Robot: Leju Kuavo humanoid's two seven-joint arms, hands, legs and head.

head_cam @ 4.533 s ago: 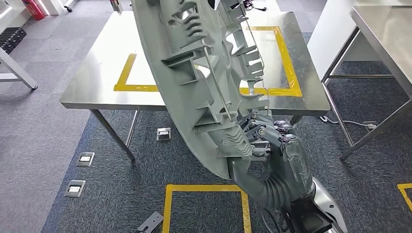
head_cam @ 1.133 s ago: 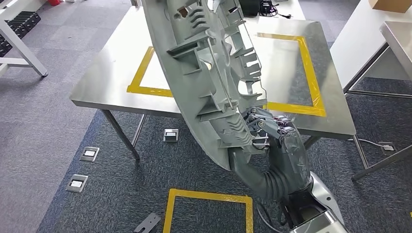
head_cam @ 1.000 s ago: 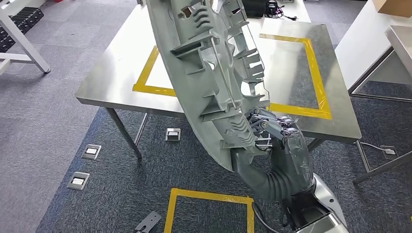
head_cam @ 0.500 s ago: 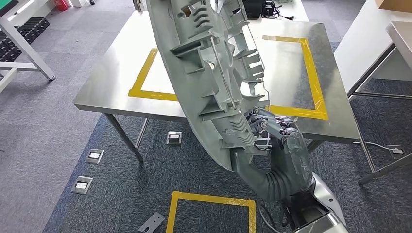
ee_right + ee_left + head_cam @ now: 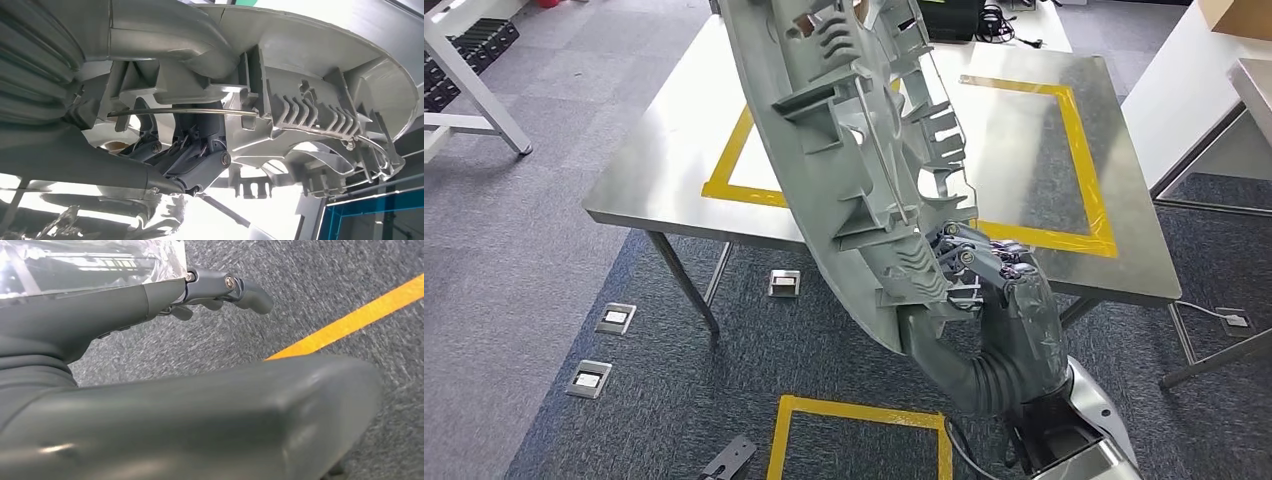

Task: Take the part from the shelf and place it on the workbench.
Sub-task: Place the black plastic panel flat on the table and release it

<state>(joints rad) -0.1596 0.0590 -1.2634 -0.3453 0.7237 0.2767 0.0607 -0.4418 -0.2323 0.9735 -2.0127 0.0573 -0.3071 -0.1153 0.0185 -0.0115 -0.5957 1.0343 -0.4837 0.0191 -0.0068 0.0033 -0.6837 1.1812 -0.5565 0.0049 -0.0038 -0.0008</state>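
Note:
A large grey moulded part (image 5: 844, 150) with ribs and a thin metal rod stands steeply tilted in front of me, hiding the middle of the workbench. My right hand (image 5: 984, 285) grips its lower end, fingers (image 5: 192, 160) hooked into the ribs of the part (image 5: 310, 115). The steel workbench (image 5: 664, 160) with a yellow tape rectangle lies just beyond the part. My left hand (image 5: 150, 390) hangs over the grey carpet; its fingers (image 5: 225, 286) and thick thumb are apart with nothing between them.
A white table (image 5: 1184, 90) with a cardboard box (image 5: 1239, 15) stands to the right. A yellow tape square (image 5: 859, 412) and floor sockets (image 5: 614, 318) mark the carpet before the bench. A black device with cables (image 5: 959, 15) sits at the bench's far edge.
The whole picture has shifted, so the camera has moved and the workbench sits a little nearer and further right. The part stays the same in my right hand.

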